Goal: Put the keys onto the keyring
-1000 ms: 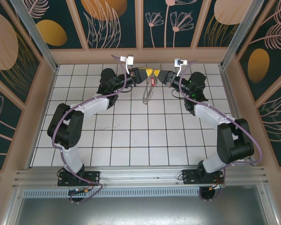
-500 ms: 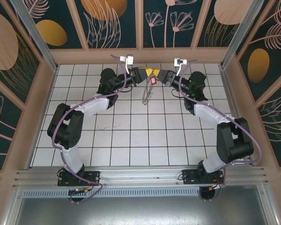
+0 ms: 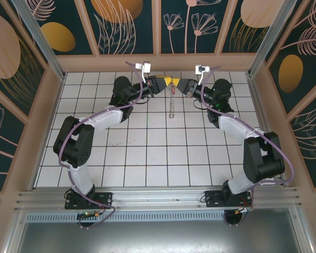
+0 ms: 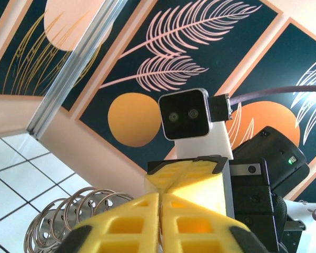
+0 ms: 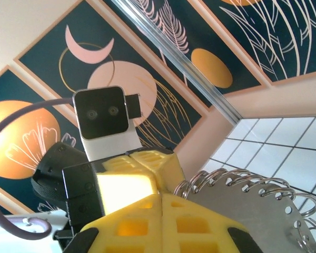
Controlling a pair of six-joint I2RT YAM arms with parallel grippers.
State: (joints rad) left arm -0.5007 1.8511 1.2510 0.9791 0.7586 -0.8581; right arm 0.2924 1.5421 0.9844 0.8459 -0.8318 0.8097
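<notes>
And the keyring (image 3: pixel 171 103) swings edge-on now, dangling straight down near the table's (image 3: pixel 147 153) far edge under the left gripper (image 3: pixel 168 81) and right gripper (image 3: pixel 177 83), both squeezed together tip to tip, so threading looks close, though where the key sits I can't tell.

The tabletop (image 3: pixel 147 153) is a grid of white square tiles with dark grout lines, edged by a pale wooden rim (image 3: pixel 158 63). A few tiles left of the middle carry faint grey scuffs. An aluminium rail (image 3: pixel 158 196) runs along its near edge. The keyring (image 3: pixel 171 103) hangs edge-on over the far-middle tiles; whether its lower end touches them cannot be told.
</notes>
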